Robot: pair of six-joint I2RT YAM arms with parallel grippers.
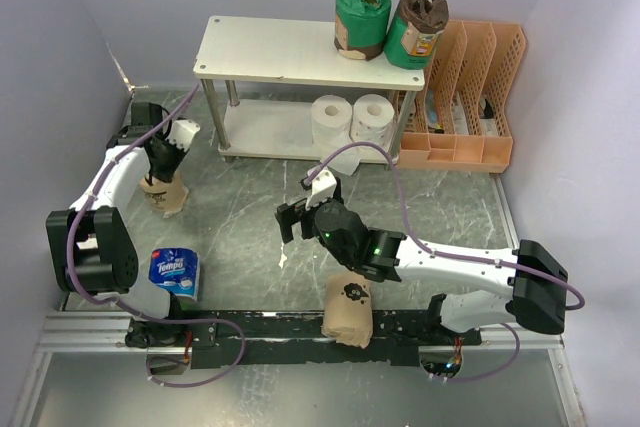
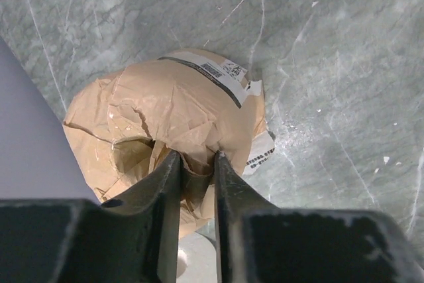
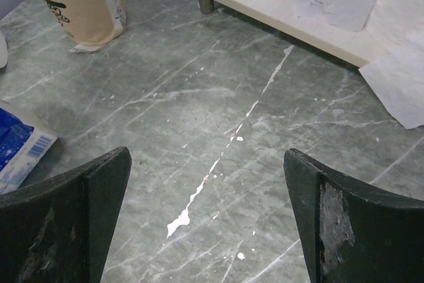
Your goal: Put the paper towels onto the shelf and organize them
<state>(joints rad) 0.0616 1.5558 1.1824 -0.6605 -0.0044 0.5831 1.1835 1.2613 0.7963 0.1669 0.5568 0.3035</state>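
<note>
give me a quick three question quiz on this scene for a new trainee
1. True or false: the right gripper holds a roll.
2. What is the left gripper pinching?
3. Where on the shelf do the two green-wrapped rolls stand? A top board, right end; B top board, left end; C lower board.
Key: 1 false, its jaws are open and empty. 2 the wrapper of the tan-wrapped roll. 3 A.

A white streak point(image 3: 177, 222) crosses the grey marble table point(image 3: 132, 97) between the right jaws; an orange file rack point(image 1: 470, 97) stands well beyond them.
</note>
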